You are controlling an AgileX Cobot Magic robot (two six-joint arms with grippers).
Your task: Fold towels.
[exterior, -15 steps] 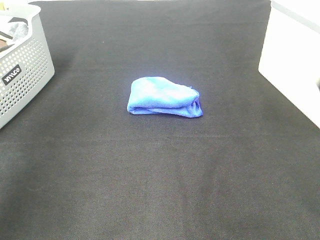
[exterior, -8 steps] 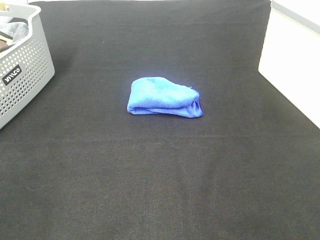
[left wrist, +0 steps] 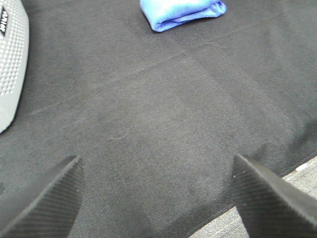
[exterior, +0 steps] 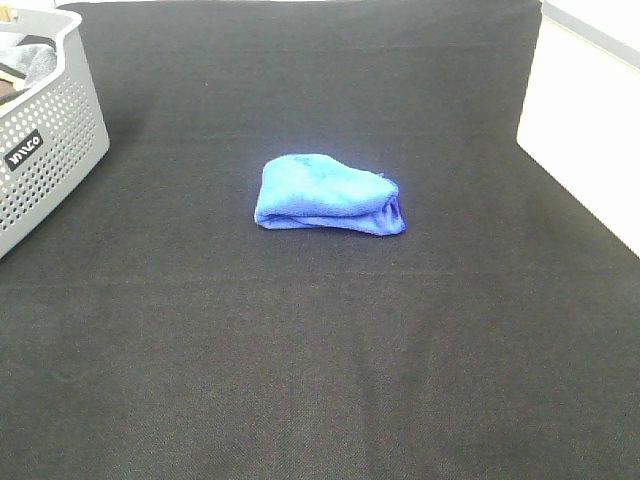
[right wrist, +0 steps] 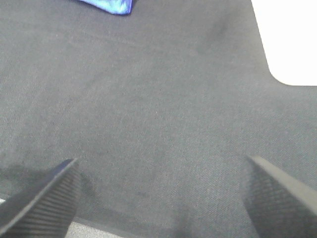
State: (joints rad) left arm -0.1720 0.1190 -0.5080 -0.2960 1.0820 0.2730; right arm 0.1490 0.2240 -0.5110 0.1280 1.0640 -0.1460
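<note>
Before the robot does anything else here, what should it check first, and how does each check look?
1. Blue towel already folded into a bundle: ok.
2. Towel lies apart from the grey basket: ok.
3. Left gripper open and holding nothing: ok.
4. Right gripper open and holding nothing: ok.
5. Black cloth between the grippers and the towel free of obstacles: ok.
6. Room left in the basket: cannot tell.

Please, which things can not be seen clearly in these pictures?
- Basket contents: high view, cut off by the picture edge and hidden by its wall.
- Towel inner layers: high view, covered by the top fold.
- Towel in the right wrist view: only a corner, cut off by the edge.
- Both arms: outside the high view.
</note>
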